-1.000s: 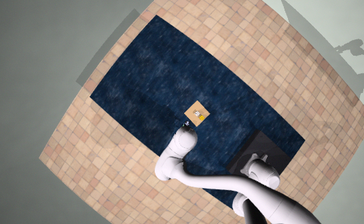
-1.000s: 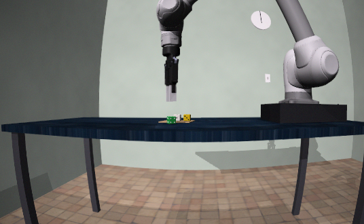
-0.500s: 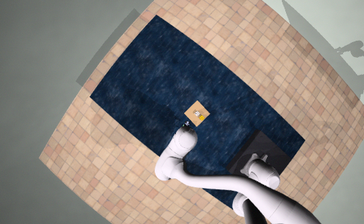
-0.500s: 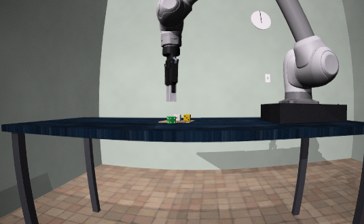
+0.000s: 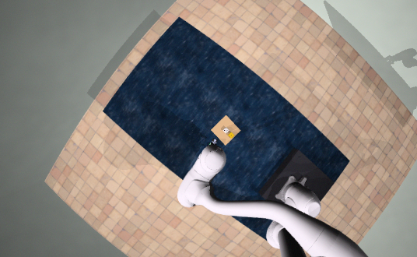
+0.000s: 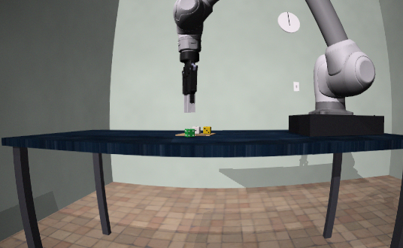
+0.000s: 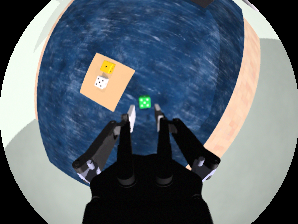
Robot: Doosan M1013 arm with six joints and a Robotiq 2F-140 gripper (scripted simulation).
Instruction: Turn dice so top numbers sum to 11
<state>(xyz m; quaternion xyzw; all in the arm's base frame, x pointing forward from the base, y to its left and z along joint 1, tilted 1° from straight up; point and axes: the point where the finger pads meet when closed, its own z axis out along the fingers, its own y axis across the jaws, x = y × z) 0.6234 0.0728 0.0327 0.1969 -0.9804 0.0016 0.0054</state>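
A small tan mat (image 5: 223, 127) lies on the dark blue table top. A white die (image 7: 100, 83) and a yellow die (image 7: 108, 67) sit on the mat, side by side. A green die (image 7: 144, 102) lies on the table top just off the mat's corner, showing several pips on top. My gripper (image 6: 189, 107) hangs well above the table, straight over the green die, fingers pointing down. In the wrist view the fingers stand a narrow gap apart with nothing between them. The green die (image 6: 189, 132) is in front of the other two in the side view.
The arm's black base block (image 6: 336, 125) stands on the table's right end. The arm's white links (image 5: 214, 183) reach over the near side of the table and hide part of it from above. The tiled floor lies around the table.
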